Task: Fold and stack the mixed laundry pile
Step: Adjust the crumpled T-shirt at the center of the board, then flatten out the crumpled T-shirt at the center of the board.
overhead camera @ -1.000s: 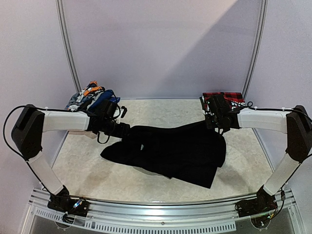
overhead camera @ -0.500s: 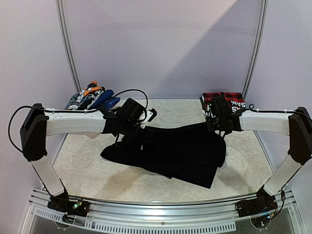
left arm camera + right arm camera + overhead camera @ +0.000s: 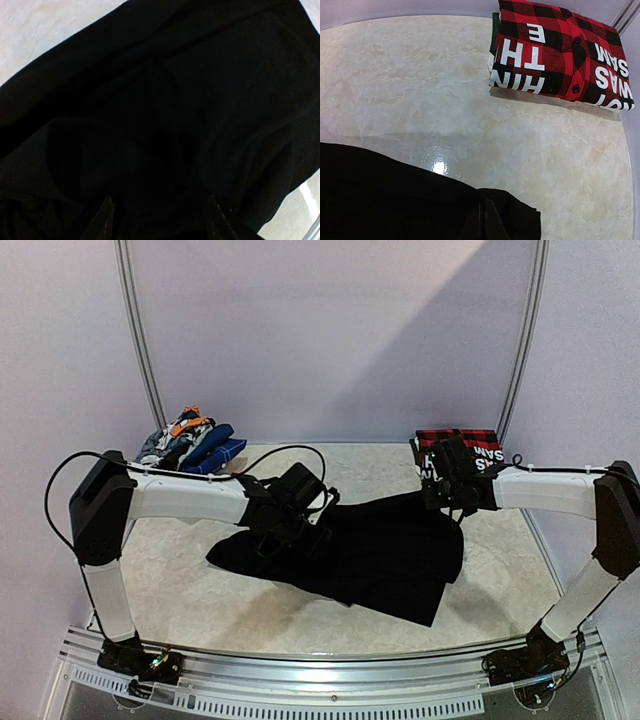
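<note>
Large black trousers [image 3: 380,560] lie spread across the middle of the table. My left gripper [image 3: 300,530] hovers over their left half; in the left wrist view its jaws [image 3: 160,212] stand wide apart, open, with only dark cloth [image 3: 165,100] below. My right gripper [image 3: 450,502] is shut on the trousers' far right corner, and the right wrist view shows its fingers [image 3: 485,220] pressed together on the black hem [image 3: 520,220]. The rest of the mixed laundry pile [image 3: 185,440], blue, grey and orange pieces, sits at the back left corner.
A folded red-and-black plaid shirt with white letters [image 3: 462,445] [image 3: 560,55] lies at the back right, just behind my right gripper. The pale marbled table [image 3: 180,590] ends in a metal rail at the front. Walls enclose the back and both sides.
My left arm has swung right, from the trousers' left edge to over their left half, its jaws narrowing slightly. The right arm and the trousers have barely moved.
</note>
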Robot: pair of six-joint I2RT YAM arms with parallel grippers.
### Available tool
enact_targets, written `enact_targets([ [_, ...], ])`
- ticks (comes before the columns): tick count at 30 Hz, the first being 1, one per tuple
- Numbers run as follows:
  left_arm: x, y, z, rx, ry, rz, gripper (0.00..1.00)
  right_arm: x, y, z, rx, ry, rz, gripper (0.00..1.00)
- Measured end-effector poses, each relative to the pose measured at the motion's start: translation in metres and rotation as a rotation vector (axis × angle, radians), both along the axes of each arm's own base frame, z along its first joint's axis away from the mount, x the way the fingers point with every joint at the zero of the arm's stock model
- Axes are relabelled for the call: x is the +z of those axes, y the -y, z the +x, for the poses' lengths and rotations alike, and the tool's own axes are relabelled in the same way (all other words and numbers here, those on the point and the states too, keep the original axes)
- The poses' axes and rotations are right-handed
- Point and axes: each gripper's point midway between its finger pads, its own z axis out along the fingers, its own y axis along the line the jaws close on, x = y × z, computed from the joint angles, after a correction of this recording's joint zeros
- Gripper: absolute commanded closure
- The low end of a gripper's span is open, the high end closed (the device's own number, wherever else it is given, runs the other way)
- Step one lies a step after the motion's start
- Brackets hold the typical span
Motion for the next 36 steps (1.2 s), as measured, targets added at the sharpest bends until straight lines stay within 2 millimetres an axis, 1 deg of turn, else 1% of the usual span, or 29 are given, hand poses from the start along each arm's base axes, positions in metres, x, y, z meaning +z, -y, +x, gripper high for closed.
enact_targets([
  [5,-0.008,0.0,0.002,0.038,-0.014,0.007,0.39,-0.001,-0.002,-0.001,0.009,-0.005,0.008,1.0],
  [7,-0.01,0.001,0.005,0.053,-0.01,0.012,0.42,-0.001,-0.002,-0.001,0.011,-0.005,0.012,1.0],
  [8,-0.011,0.001,0.007,0.06,-0.007,0.014,0.45,0.0,-0.002,-0.001,0.012,-0.004,0.014,1.0],
  [10,-0.012,0.001,0.008,0.071,-0.003,0.019,0.53,0.001,-0.003,-0.001,0.014,-0.002,0.016,1.0],
  [12,-0.015,0.001,0.01,0.079,0.003,0.027,0.63,0.001,-0.003,-0.001,0.014,0.0,0.019,1.0],
  [14,-0.017,0.0,0.012,0.085,0.01,0.032,0.79,0.001,-0.004,-0.001,0.016,-0.001,0.021,1.0],
  [18,-0.017,-0.001,0.017,0.107,0.03,0.035,0.98,0.001,-0.005,-0.001,0.021,-0.003,0.028,1.0],
  [19,-0.016,-0.001,0.018,0.11,0.041,0.037,1.0,0.001,-0.006,-0.002,0.023,-0.005,0.03,1.0],
  [24,-0.012,-0.002,0.024,0.127,0.079,0.026,1.0,0.0,-0.007,-0.002,0.027,-0.007,0.035,1.0],
  [27,-0.008,-0.009,0.022,0.138,0.099,0.025,1.0,0.0,-0.007,-0.002,0.026,-0.007,0.036,1.0],
  [32,0.008,-0.016,0.023,0.156,0.143,0.001,1.0,0.0,-0.007,-0.002,0.026,-0.007,0.035,1.0],
  [36,0.022,-0.029,0.022,0.175,0.17,-0.025,1.0,0.001,-0.006,-0.002,0.023,-0.004,0.033,1.0],
])
